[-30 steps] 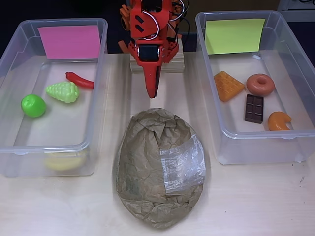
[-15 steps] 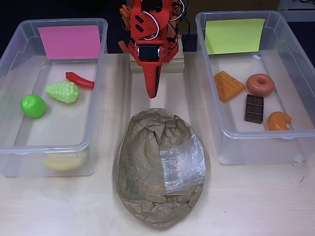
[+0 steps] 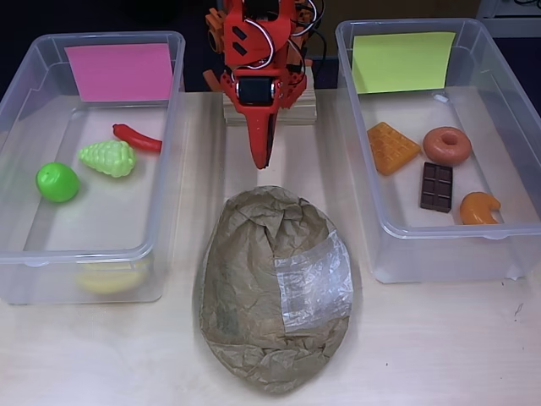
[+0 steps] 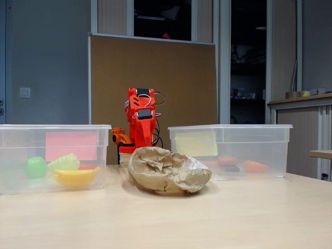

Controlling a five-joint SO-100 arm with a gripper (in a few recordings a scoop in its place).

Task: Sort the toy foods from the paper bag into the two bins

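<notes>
Overhead view: crumpled brown paper bag (image 3: 275, 288) with glossy clear window, pointed red gripper (image 3: 263, 156) pressed together, empty.

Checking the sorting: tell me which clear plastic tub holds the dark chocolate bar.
The clear plastic tub with the yellow-green label, on the overhead view's right, holds the dark chocolate bar; the pink-labelled tub holds none.

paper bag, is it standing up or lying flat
Lying flat: the paper bag is a crumpled low mound on the table in both views.
</notes>
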